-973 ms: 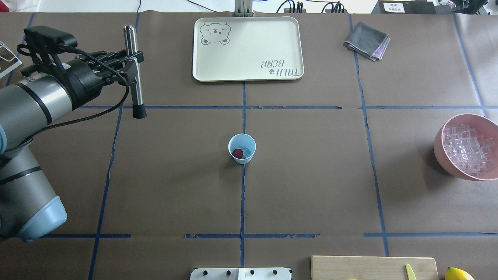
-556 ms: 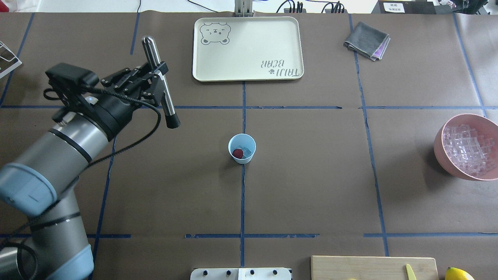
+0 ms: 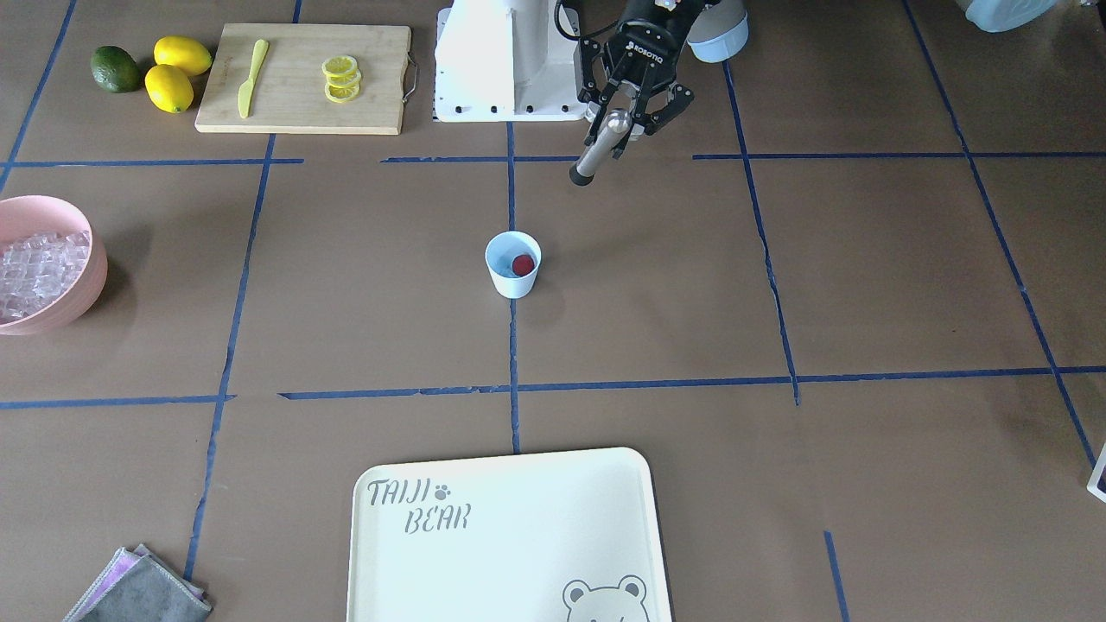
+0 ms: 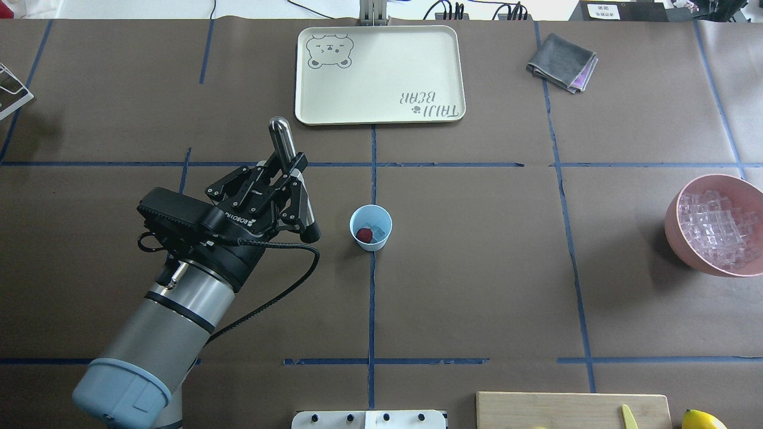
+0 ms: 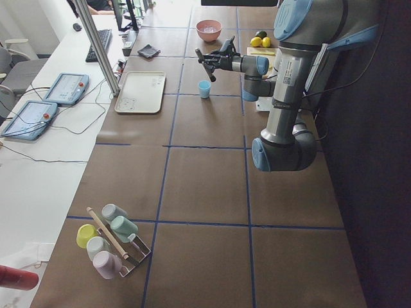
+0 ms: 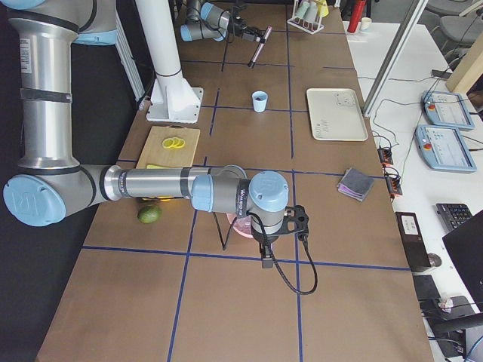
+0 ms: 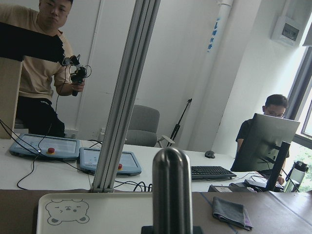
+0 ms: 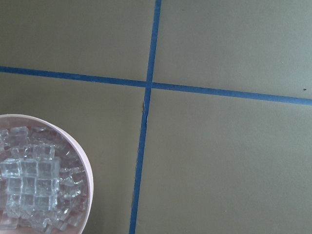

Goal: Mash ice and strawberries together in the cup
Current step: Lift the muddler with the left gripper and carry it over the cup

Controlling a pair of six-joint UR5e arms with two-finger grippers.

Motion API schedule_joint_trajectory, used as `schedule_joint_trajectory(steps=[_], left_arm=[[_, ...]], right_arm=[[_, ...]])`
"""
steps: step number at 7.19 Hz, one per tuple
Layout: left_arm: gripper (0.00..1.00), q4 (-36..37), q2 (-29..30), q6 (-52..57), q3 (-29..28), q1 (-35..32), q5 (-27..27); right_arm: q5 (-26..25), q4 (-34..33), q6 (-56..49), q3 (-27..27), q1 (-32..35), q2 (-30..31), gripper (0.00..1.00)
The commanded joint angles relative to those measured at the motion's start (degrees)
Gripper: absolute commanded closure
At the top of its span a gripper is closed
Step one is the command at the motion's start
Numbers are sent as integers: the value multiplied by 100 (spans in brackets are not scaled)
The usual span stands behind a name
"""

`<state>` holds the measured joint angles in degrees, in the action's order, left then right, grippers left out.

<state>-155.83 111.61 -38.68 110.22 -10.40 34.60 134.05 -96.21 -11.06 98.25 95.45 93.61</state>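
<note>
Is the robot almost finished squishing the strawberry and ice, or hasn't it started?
Done: the strawberry and ice are already in the cup, and the berry looks whole. In hand: the left gripper grips a metal masher, with its black tip off to one side of the cup, not inside. Left: bringing the tip over the cup and doing all the mashing.

Strawberry [image 4: 364, 235] in cup [image 4: 382, 217], ctr — tray [image 4: 381, 71] beyond, bowl [image 4: 679, 241] far R.
</note>
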Motion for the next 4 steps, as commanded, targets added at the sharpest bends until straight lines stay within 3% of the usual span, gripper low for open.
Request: schedule_joint_trajectory(steps=[1,3,4], left_arm=[[100,-104,168,203,-149,39,-138],[100,-306,326,203,-219,56,-50],[100,-629,570,211,-681,56,-50]], right_arm=[[-1,14,-1,19,0,-9,1],[-1,15,-1,19,0,-9,1],[-1,6,-1,19,0,-9,1]])
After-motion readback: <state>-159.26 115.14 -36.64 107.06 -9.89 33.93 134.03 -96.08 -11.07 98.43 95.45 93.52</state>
